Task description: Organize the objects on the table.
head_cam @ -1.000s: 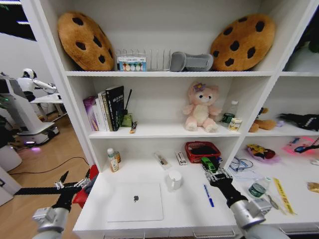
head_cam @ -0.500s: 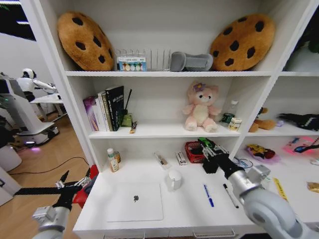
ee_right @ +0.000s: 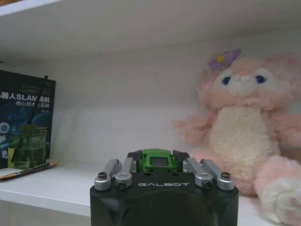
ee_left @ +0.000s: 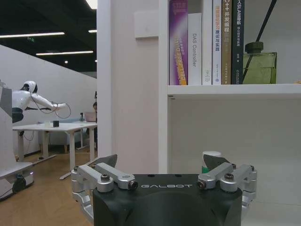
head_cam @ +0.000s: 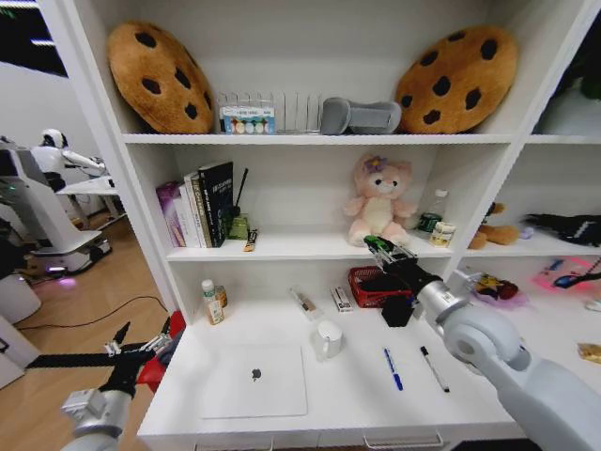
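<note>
Holding the green toy car point(ee_right: 158, 161) between its fingers, the right gripper point(head_cam: 379, 247) hangs at the front edge of the middle shelf point(head_cam: 291, 248), just beside the pink plush toy point(head_cam: 377, 202). On the table point(head_cam: 357, 395) below lie the silver laptop point(head_cam: 254, 380), blue pen point(head_cam: 392, 368) and black pen point(head_cam: 433, 368). The left gripper point(head_cam: 122, 349) waits off the table's left end, fingers spread wide.
</note>
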Robot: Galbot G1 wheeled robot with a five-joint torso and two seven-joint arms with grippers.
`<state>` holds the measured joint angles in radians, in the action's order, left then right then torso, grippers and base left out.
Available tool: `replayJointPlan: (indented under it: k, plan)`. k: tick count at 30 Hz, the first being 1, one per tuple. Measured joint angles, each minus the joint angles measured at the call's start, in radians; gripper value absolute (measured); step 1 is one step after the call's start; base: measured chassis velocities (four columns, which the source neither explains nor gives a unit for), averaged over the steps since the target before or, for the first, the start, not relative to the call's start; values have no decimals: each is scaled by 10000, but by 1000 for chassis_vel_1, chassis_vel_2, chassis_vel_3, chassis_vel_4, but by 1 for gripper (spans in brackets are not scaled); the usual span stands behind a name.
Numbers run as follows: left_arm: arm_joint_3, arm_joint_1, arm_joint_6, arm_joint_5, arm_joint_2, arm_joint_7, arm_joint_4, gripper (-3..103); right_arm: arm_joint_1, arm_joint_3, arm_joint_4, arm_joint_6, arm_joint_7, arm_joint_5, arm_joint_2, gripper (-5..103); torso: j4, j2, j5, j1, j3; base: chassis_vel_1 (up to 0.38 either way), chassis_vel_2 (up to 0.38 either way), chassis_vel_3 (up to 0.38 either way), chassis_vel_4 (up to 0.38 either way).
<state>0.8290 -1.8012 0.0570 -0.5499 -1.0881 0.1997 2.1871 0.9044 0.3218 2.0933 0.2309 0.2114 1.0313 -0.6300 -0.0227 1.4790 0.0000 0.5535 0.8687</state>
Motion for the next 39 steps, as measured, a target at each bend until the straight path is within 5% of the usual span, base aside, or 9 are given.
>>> replayJointPlan:
  k: [7,13,27,34,36,39]
  plan:
    - [-1,-1,-1,4,0,-1,0,100,-2410,-2265,-1344,-5,-19,112,-482,37,-1,0,-3,0,0,0,0,0,0]
    - [-1,0,-1,7,0,-2,0,100,-4268,-4488,-2822,-47,30,-56,-1655,37,3,0,-2,1,0,0,0,0,0]
    - [-1,-1,-1,7,0,-4,0,100,-5761,-5947,-4194,-12,260,-25,-2472,33,-1,2,-1,0,0,0,0,0,0]
    - [-1,-1,-1,8,-1,-4,0,100,-5767,-6051,-4368,-5,260,-201,-2525,47,-3,3,-1,-2,-4,0,0,0,0]
    - [-1,-1,-1,7,-1,-4,-1,100,-5729,-6050,-4381,-10,296,-218,-2550,63,-2,3,-2,-3,-4,0,0,0,0]
    - [-1,-1,-1,8,-1,-4,-1,100,-5658,-5974,-4142,-4,397,-108,-2543,74,0,3,1,-2,-1,0,0,0,0]
